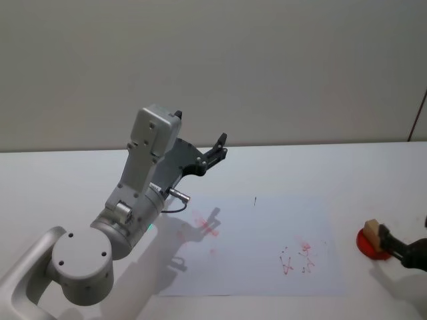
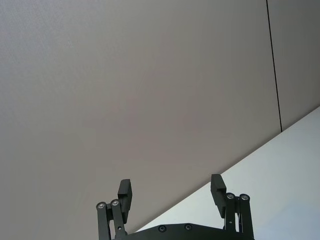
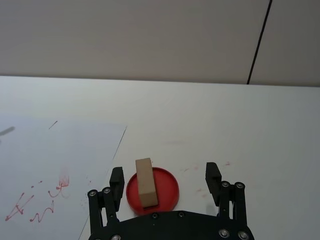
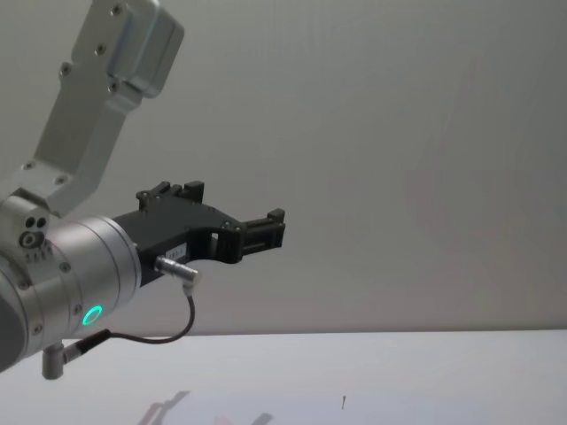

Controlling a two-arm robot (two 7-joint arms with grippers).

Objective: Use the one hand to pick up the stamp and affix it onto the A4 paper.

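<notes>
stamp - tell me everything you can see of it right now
The stamp is a small light-tan block, wood by its look, with squared edges and plain faces. It rests on a flat round red pad on the white table, off the right edge of the A4 paper. The right tool is open, a finger on each side of it, not touching. The left tool hangs raised, far off.

Plain grey wall (image 1: 267,67) behind white table (image 1: 313,167).

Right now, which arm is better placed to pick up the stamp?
The right. The right claw is open, close to the stamp, which stands on the red pad. The left claw is raised, across the paper from it.
</notes>
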